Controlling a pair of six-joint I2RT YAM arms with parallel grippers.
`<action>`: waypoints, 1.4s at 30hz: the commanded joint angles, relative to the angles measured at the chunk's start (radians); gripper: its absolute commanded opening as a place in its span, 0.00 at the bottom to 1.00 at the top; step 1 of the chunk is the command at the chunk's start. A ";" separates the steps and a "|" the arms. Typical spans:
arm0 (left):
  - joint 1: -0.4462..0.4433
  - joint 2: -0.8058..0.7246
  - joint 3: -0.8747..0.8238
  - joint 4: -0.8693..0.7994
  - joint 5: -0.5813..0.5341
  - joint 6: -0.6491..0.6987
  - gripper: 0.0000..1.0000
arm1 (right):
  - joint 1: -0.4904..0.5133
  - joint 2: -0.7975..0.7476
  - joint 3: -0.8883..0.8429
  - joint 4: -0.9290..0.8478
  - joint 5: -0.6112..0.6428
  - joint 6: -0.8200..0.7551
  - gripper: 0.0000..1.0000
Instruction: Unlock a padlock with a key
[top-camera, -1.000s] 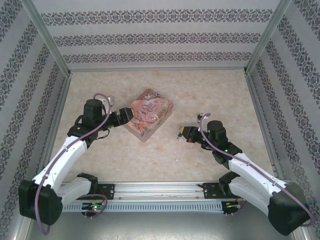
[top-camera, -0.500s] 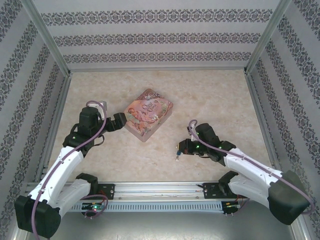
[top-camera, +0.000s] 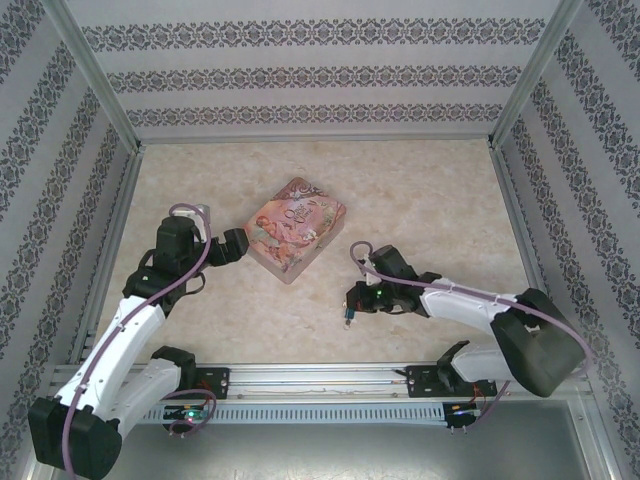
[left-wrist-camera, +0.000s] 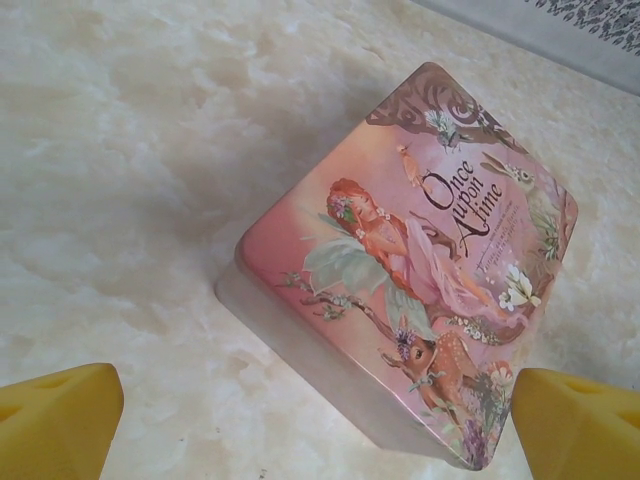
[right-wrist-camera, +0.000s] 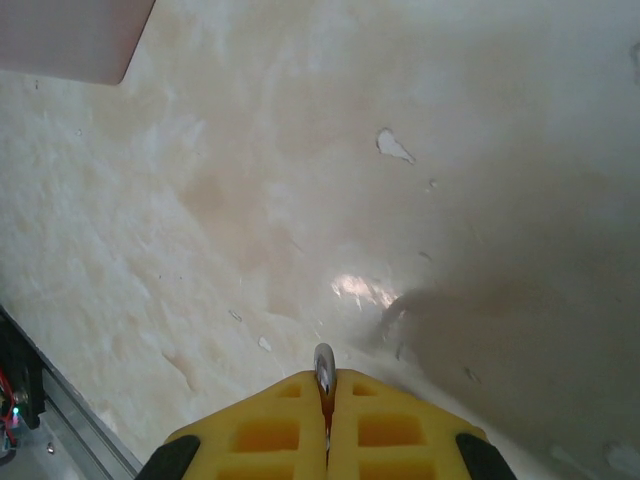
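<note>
Silver metal, apparently the shackle of the padlock, sits pinched at the very tips of the closed right fingers. So thin a hold may slip, dropping it onto the bench. The left fingers gape wide, with the pink tin just ahead of them.

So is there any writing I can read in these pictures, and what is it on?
"Once Upon a Time": curly script on the lid of the pink tin, seen from the left wrist camera.
Smaller print just under that title: too small to read.
</note>
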 joint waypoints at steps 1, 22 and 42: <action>0.018 -0.017 0.008 -0.044 -0.018 0.033 0.99 | 0.014 0.043 0.031 0.072 -0.036 -0.011 0.00; 0.022 -0.051 -0.009 -0.041 -0.027 0.013 0.99 | -0.020 0.103 0.037 0.122 -0.052 -0.047 0.29; 0.049 -0.075 -0.041 0.031 -0.200 0.070 0.99 | -0.279 -0.328 0.071 -0.130 0.128 -0.258 0.48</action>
